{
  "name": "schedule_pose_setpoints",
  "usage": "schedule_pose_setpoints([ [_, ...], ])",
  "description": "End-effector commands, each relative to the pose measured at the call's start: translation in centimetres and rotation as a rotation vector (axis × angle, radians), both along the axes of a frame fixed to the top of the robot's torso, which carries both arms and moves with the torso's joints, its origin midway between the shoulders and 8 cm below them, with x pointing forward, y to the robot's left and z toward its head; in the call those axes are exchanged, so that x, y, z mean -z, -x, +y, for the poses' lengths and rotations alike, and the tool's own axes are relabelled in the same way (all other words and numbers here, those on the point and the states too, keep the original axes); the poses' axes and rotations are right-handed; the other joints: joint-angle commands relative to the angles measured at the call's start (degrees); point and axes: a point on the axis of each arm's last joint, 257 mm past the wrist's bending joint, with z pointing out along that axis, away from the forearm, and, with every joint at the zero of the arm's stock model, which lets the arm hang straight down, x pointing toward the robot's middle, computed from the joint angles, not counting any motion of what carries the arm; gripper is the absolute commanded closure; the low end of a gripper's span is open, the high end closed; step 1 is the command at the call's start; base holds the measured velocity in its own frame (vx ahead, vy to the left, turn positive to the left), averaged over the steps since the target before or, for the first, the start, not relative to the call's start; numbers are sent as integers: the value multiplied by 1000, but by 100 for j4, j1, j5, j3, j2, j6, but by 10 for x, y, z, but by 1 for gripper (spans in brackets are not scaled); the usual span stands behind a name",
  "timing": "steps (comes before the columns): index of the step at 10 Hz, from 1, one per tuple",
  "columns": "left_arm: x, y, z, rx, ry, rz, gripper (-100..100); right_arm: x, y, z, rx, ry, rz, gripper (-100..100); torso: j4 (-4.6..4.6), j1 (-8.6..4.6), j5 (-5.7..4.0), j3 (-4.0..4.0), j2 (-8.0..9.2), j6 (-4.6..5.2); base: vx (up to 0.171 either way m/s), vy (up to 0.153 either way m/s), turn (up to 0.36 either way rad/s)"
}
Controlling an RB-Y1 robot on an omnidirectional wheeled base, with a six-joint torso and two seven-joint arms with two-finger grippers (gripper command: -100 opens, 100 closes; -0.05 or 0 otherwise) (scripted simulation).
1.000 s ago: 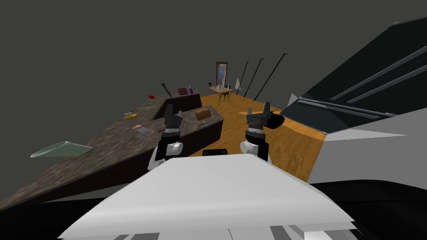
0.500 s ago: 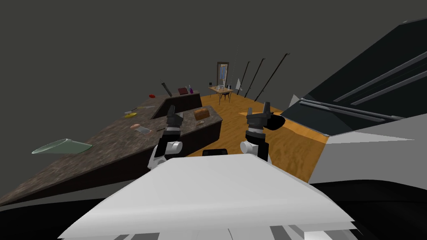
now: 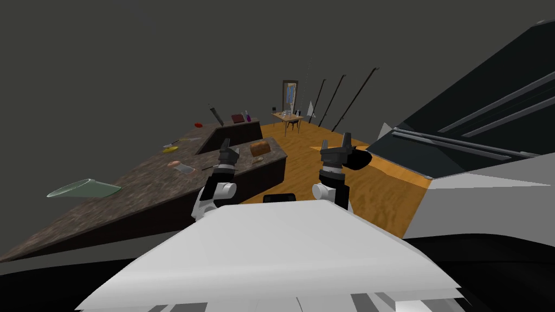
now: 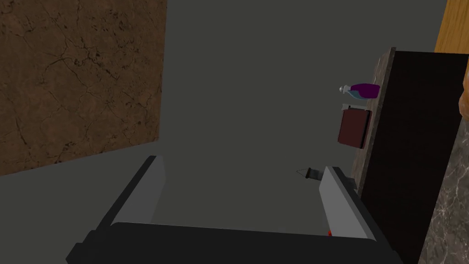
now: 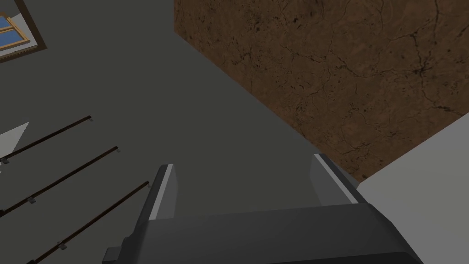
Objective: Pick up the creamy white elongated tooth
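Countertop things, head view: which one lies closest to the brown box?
The small pale elongated thing, just beside the brown box; the pink thing, the yellow thing and the red thing lie farther off.

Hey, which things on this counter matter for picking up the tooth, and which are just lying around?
For the job: small pale piece by the brown box, probably the tooth; left end effector, open, nearest it.
Lying about: brown box, green glass bowl, purple bottle, dark red book, yellow item.
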Motion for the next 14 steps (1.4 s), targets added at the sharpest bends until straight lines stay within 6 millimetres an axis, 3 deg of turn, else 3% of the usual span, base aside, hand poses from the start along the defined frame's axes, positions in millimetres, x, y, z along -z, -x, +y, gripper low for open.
schedule_pose_setpoints([
  [1, 10, -7, 4, 1, 25, 44, -100, 0, 0, 0, 0, 0, 0, 0, 0, 0, 0, 0, 0, 0, -1, -90, 56],
  [14, 87, -34, 23, -9, 135, 374, -100, 0, 0, 0, 0, 0, 0, 0, -1, 3, 0, -3, -6, 0, 13, -81, 35],
])
